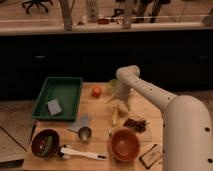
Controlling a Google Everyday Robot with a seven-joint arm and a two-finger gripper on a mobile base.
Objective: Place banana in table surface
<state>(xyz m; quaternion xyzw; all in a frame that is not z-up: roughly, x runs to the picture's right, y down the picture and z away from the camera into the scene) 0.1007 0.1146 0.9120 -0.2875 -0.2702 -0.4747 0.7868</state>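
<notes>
The pale yellow banana (114, 115) lies slanted near the middle of the light tan wooden table surface (100, 107), its upper end right under my gripper (120, 104). My white arm comes in from the lower right, bends at an elbow (126, 76) over the table's far edge, and points the gripper down at the banana. I cannot tell whether the banana rests fully on the wood or is still held at its upper end.
A green tray (67, 85) with a grey sponge (54, 106) stands at the left. A small orange fruit (96, 91) lies beside it. In front are an orange-brown bowl (124, 144), a dark bowl (44, 141), a white-handled brush (82, 153), a metal cup (84, 133) and a dark snack (135, 122).
</notes>
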